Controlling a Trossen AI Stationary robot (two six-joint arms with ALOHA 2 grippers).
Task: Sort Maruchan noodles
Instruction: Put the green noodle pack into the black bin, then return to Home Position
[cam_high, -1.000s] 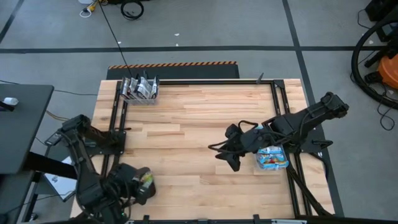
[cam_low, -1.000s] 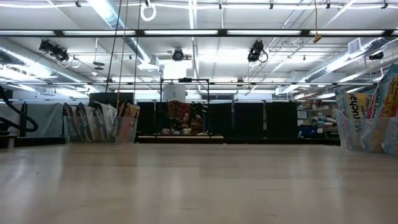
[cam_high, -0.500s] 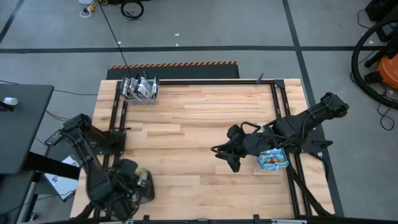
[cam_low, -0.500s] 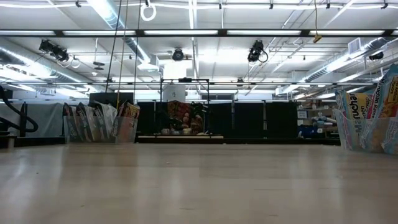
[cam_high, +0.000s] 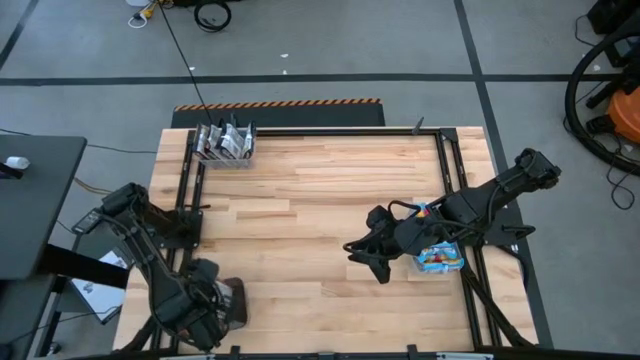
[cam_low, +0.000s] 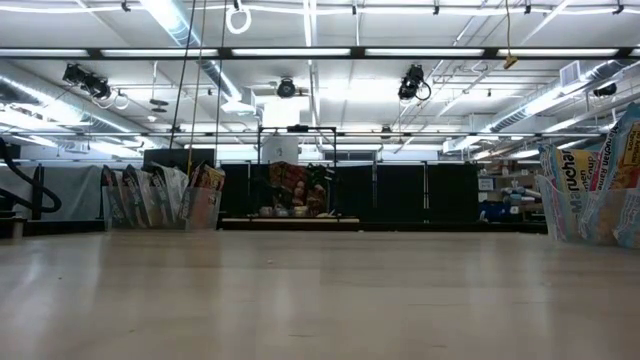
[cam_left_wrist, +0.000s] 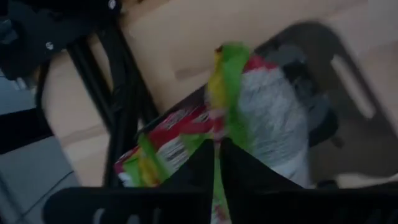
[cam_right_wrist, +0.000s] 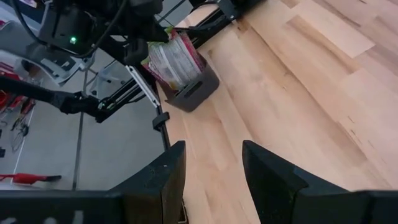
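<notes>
My left gripper hangs over a dark grey bin at the table's near left corner, shut on a green, yellow and red noodle packet. Another red and green packet stands beside it in that bin. My right gripper is open in mid-air right of the table's middle, next to a clear bin of light-blue packets. A clear bin of dark packets stands at the far left corner. The low view shows no gripper. My left gripper pinches the packet's thin green upper edge between its two fingers. The fingers come from above, pointing down. The packet stands upright below them, its lower part inside the dark bin; whether it touches the bin's floor I cannot tell.
Black frame rails run along the table's left and right sides. The wide wooden middle is bare. In the low view the two clear bins stand at the far left and at the right edge.
My left gripper has gone down and toward the table's left side over the dark bin, tipping from a slant to pointing straight down. The packet, which showed beside the gripper before, now stands lowered into the bin under it.
</notes>
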